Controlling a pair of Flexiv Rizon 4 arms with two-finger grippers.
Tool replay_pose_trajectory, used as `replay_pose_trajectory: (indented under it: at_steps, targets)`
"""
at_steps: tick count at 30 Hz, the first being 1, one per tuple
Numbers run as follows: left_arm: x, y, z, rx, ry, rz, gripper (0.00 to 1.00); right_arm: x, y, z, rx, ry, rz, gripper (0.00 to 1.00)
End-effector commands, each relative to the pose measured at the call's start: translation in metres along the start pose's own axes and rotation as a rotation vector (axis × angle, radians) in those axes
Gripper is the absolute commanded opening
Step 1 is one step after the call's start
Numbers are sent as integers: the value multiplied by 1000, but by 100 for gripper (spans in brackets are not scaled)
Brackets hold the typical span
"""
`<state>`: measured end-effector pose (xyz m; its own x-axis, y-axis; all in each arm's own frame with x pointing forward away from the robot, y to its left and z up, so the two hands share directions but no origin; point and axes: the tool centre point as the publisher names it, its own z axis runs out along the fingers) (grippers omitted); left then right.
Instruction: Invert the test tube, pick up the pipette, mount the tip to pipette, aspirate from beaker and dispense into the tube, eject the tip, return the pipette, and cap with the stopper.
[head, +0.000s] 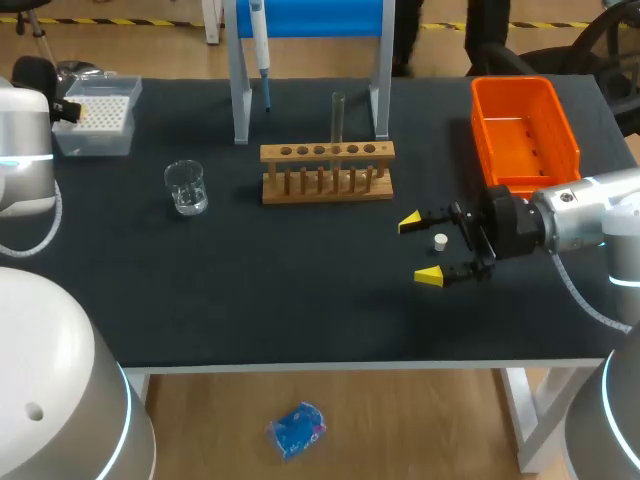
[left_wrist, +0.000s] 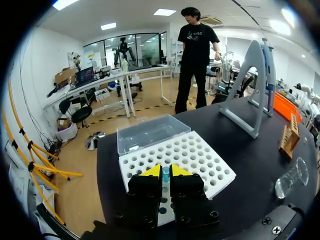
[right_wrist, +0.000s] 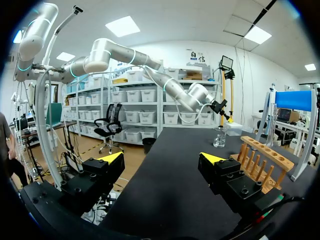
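Note:
My left gripper (left_wrist: 165, 172) is shut on a small blue pipette tip (left_wrist: 165, 175) just above the white tip box (left_wrist: 200, 155). In the head view this gripper (head: 68, 110) sits at the box (head: 100, 120) in the far left corner. The pipette (head: 260, 45) hangs on the blue stand (head: 240, 100). A test tube (head: 338, 115) stands upright in the wooden rack (head: 327, 170). The glass beaker (head: 186, 187) is left of the rack. My right gripper (head: 430, 248) is open and well above the table, with the white stopper (head: 440, 240) lying on the table below it, untouched. The right wrist view hides the stopper.
An orange bin (head: 525, 130) stands at the back right, just behind my right arm. The tip box's clear lid (left_wrist: 150, 132) lies open on its far side. Dark bare tabletop (head: 250, 290) stretches along the front.

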<state>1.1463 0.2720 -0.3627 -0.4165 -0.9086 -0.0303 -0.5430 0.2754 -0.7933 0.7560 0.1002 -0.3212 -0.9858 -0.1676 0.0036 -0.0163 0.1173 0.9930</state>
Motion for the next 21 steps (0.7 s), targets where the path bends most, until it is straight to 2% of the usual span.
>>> replay_pose_trajectory:
  at_steps: [1,21]
  targets:
    - [-2,-3,-1,0,1,1,0,1,0,0,1,-2,0,100]
    - [-3,-28,-26,35,-16,10,0,1,0,0,1,-2,0,100]
